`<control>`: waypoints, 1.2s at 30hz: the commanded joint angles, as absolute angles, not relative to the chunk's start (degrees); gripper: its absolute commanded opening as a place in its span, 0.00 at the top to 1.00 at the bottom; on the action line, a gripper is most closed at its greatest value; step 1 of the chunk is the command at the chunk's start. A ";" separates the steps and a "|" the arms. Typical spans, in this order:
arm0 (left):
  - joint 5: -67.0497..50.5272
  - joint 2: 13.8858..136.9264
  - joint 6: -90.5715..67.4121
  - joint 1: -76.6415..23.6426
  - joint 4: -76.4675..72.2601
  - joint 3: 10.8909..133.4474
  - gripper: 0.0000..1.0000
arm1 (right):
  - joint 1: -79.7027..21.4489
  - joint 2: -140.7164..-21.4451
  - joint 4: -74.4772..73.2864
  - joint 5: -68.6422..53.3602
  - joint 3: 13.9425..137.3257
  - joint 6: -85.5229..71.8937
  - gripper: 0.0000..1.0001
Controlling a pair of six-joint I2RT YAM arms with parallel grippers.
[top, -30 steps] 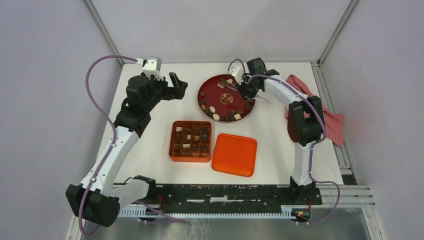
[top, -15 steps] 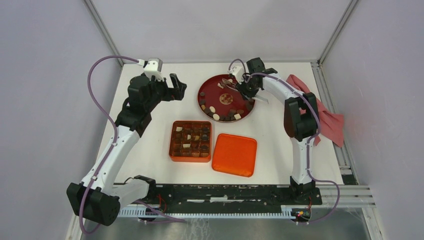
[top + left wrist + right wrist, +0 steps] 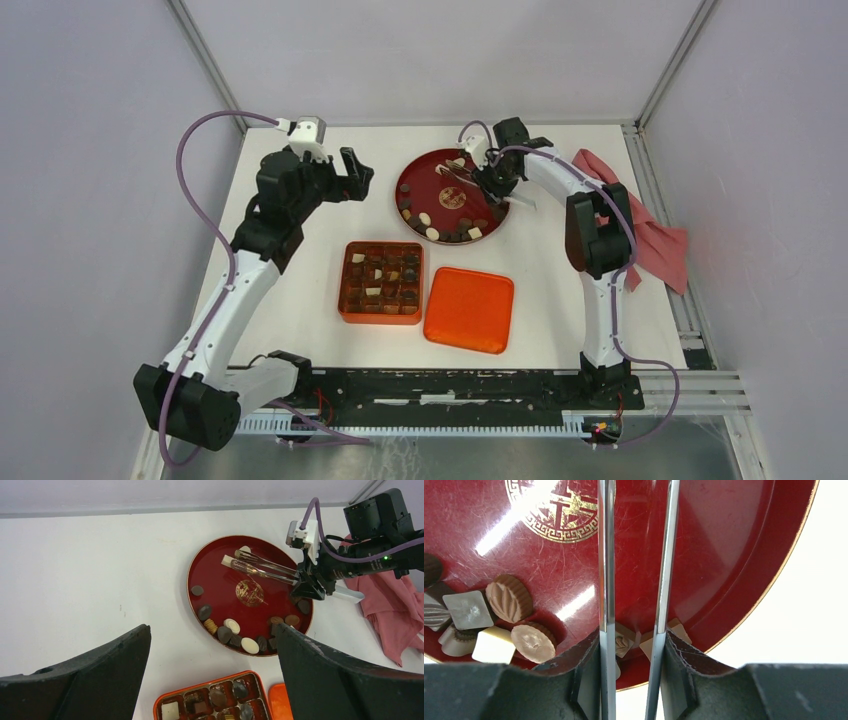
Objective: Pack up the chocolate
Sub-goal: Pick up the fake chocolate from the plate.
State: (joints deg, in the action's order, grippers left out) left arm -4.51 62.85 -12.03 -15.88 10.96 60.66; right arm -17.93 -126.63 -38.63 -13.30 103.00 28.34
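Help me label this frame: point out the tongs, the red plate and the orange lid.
tongs (image 3: 265,572), left wrist view, midway along a metal arm.
red plate (image 3: 219,592), left wrist view, bare surface left of emblem.
orange lid (image 3: 469,309), top external view, centre of its top.

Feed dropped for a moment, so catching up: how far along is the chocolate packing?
Partly done: several compartments of the orange box hold chocolates, others look empty, and its lid lies beside it. In hand: the right gripper holds metal tongs over the red plate; the left gripper is open, holding nothing. Left: a dozen or so more sit on the plate, then the lid.
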 commanded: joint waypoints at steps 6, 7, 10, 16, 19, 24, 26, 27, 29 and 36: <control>-4.39 63.37 -9.58 -16.08 10.26 61.52 0.02 | -18.01 -129.38 -38.02 -15.72 108.07 25.75 0.57; -4.47 63.45 -9.59 -16.08 10.28 61.52 0.02 | -18.02 -129.60 -38.19 -15.66 108.27 25.71 0.57; -4.48 63.47 -9.62 -16.03 10.28 61.52 0.02 | -18.00 -129.89 -38.11 -15.52 108.28 25.66 0.58; -4.52 63.53 -9.65 -16.08 10.28 61.52 0.02 | -18.16 -129.50 -38.32 -15.68 108.20 25.66 0.71; -4.53 63.55 -9.64 -16.08 10.36 61.52 0.02 | -18.19 -128.84 -38.24 -15.96 107.95 25.62 0.84; -4.48 63.59 -9.60 -16.04 10.26 61.46 0.02 | -18.08 -126.28 -37.64 -17.27 106.95 25.40 1.00; -4.40 63.59 -9.59 -16.08 10.33 61.44 0.02 | -18.03 -124.69 -36.92 -18.45 105.93 25.31 1.00; -4.27 63.55 -9.58 -16.13 10.30 61.44 0.02 | -17.98 -124.07 -36.75 -19.12 105.46 25.18 1.00; -3.98 63.52 -9.64 -16.09 10.32 61.44 0.02 | -17.92 -123.10 -36.49 -20.50 104.77 25.14 1.00; -3.27 63.48 -9.39 -16.04 10.28 61.26 0.02 | -17.23 -121.08 -35.94 -24.25 102.36 25.13 1.00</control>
